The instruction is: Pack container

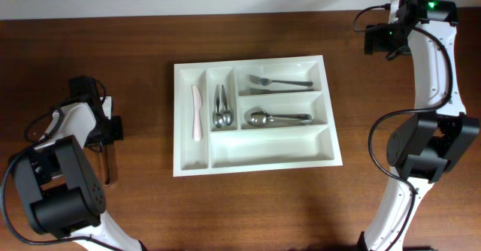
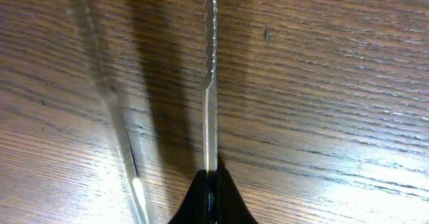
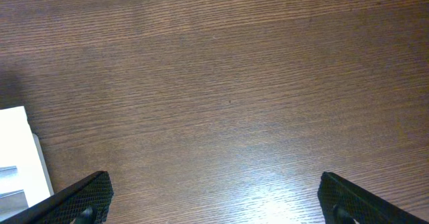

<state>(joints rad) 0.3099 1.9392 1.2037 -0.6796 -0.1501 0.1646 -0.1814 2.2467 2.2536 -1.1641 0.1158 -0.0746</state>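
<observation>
Left gripper (image 2: 211, 185): jaws clamped on one arm of a pair of metal tongs, which runs straight out from the fingertips, low over the table. Right gripper (image 3: 214, 197): fingers spread wide, holding nothing.

The container (image 1: 178, 123) sits well apart, off to the side of the left fingers, with its long axis across the table. Its two narrow compartments lie roughly parallel to the held tongs. Judgement: a sideways carry with little rotation. Neither arm is clearly nearer.

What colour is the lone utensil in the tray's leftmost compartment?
The utensil is pale pinkish-cream; the overhead view shows it best.
</observation>
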